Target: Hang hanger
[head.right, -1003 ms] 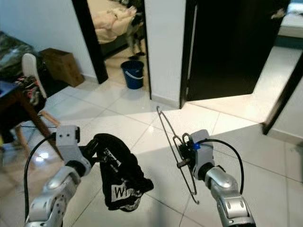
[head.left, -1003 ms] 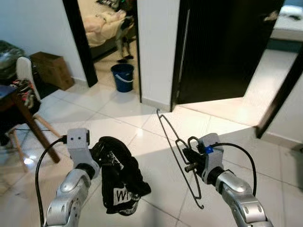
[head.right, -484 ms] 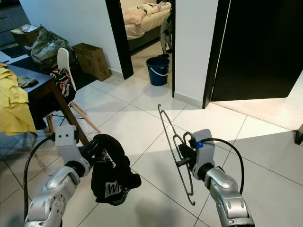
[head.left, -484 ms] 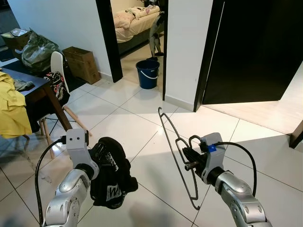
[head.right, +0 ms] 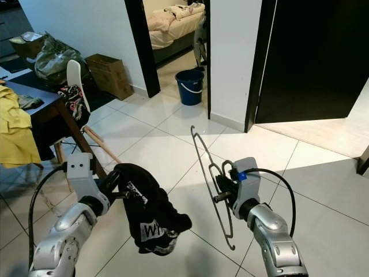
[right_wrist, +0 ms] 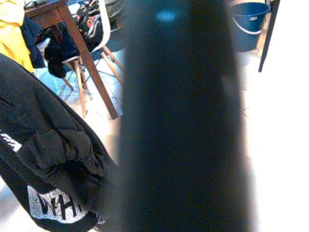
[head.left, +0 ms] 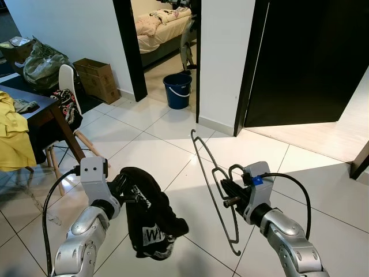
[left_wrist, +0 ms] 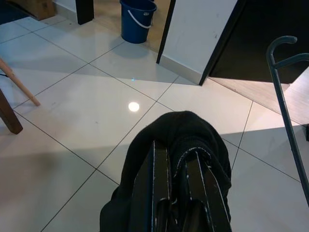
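Note:
A thin dark wire hanger (head.left: 210,179) stands nearly upright, one end at the top, with my right gripper (head.left: 230,195) shut on its middle. A bunched black garment (head.left: 151,216) with white lettering hangs from my left gripper (head.left: 124,190), whose fingers (left_wrist: 159,193) are shut on the cloth. In the left wrist view the hanger's curled end shows beside the garment (left_wrist: 178,140). A blurred dark bar (right_wrist: 181,116) crosses the middle of the right wrist view, with the garment (right_wrist: 48,164) off to one side.
White tiled floor (head.left: 144,144) lies ahead. A blue bucket (head.left: 177,90) stands at an open doorway to a bedroom; a dark door (head.left: 305,57) is to the right. At left are a wooden table (head.left: 34,112) with yellow cloth, a white chair (head.left: 69,92) and a cardboard box (head.left: 95,78).
The camera view has shifted a little. The garment has swung lower and to the right under my left gripper. The right gripper still holds the hanger in much the same pose.

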Tool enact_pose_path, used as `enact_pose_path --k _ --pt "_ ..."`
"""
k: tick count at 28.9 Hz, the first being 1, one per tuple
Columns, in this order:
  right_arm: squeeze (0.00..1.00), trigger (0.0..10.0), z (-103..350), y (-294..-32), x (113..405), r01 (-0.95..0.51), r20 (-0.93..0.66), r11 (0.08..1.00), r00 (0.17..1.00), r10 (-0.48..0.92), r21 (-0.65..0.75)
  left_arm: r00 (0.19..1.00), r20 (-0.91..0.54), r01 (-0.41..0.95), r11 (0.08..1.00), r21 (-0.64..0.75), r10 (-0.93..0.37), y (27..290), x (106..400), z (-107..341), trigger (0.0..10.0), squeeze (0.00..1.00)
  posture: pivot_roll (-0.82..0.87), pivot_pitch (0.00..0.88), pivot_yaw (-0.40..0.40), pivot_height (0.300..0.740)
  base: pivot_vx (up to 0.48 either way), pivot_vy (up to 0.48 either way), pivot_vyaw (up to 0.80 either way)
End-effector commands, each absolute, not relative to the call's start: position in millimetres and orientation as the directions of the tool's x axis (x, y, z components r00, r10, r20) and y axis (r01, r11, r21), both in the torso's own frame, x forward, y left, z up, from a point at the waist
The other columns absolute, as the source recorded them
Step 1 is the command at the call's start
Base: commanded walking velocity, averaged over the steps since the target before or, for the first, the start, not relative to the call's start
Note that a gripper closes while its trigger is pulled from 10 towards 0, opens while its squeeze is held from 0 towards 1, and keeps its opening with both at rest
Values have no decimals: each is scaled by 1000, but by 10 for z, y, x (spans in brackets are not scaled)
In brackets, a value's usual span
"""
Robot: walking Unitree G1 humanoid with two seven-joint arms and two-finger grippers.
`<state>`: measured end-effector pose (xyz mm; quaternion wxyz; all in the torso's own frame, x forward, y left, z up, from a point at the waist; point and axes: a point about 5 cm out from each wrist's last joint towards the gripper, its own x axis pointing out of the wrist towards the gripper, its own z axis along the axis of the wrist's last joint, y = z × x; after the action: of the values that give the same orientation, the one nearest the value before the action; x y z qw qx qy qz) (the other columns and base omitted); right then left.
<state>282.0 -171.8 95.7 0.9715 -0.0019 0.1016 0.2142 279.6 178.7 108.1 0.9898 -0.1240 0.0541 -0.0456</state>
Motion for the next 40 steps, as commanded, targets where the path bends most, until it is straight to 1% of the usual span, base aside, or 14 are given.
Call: enact_pose_path --k 1,14,19,40 --pt "0 10000 982 -1679 2809 -428 -187 902 882 432 63 991 -90 71 968 -242 -95 1842 2801 1109 10000 0 -40 18 65 740 0 0 0" --pt "0 10000 994 -1705 2803 -419 -186 905 885 426 80 991 -89 73 966 -246 -98 1831 2803 1120 10000 0 -47 28 65 740 0 0 0" --pt "0 10000 989 -1747 2799 -416 -194 905 884 425 87 992 -83 67 964 -257 -91 1818 2791 1126 10000 0 -39 26 50 740 0 0 0" --pt "0 10000 1003 -1742 2797 -434 -191 898 877 440 73 992 -85 69 960 -270 -95 1808 2793 1110 10000 0 -48 25 53 740 0 0 0"
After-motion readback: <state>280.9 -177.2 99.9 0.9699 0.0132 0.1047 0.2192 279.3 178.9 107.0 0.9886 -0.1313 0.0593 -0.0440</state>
